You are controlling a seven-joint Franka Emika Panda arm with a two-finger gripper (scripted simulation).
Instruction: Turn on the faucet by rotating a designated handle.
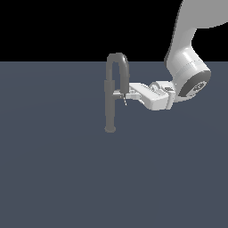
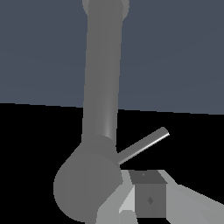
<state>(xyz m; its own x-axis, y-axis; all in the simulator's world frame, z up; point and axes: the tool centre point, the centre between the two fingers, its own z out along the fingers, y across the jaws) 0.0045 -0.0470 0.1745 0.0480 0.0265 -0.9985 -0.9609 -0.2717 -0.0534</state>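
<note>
Faucet (image 1: 110, 95) upright on surface (image 1: 53, 169). Gripper (image 1: 129, 95) at handle (image 1: 118, 94), mid-post; finger spread cannot be told. Contact step; next, judged: push lever around post.

The claw (image 1: 126, 95) reaches the handle (image 1: 118, 94) (mid-post) from the faucet's (image 1: 110, 95) exterior-view right.

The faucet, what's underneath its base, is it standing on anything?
The faucet stands with its flared foot straight on the flat blue-grey floor; no sink or basin shows. The patch beneath the foot is covered. The gripper sits at the handle, well above.
</note>
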